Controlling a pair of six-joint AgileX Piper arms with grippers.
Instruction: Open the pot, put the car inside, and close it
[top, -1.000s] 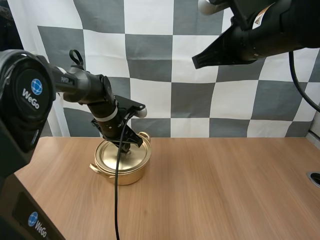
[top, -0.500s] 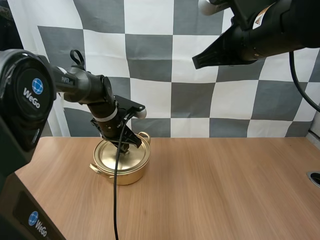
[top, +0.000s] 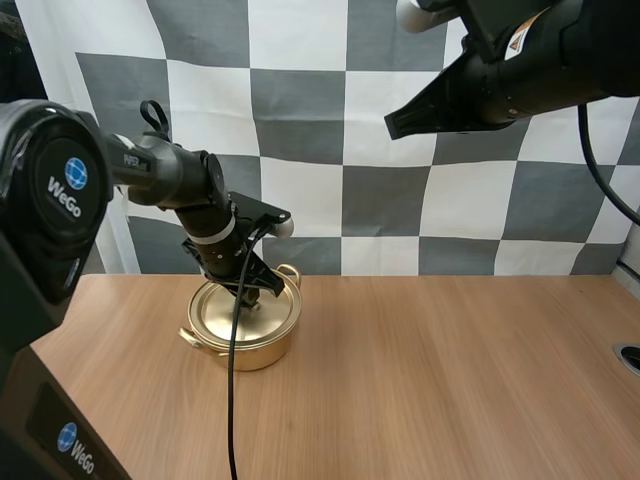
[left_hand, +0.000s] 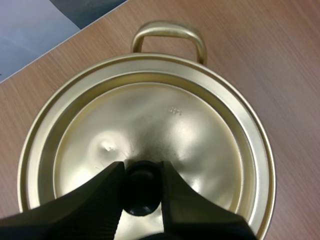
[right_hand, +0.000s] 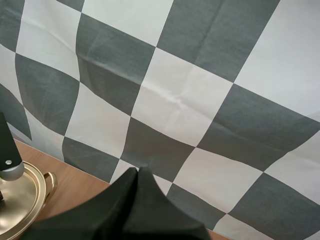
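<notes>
Gold pot stands on the tabletop toward its far left corner, lid on. My left gripper is down on the lid, fingers pinching the black knob between their tips. My right gripper hangs high over the tabletop, fingers pressed together on nothing, well apart from the pot.

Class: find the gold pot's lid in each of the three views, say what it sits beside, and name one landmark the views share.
High view: the lid sits on the pot at the table's left, under the left gripper.
Left wrist view: lid close below, its knob pinched by the left gripper.
Right wrist view: lid edge beside the pot's loop handle.
Shared landmark: that loop handle.
</notes>
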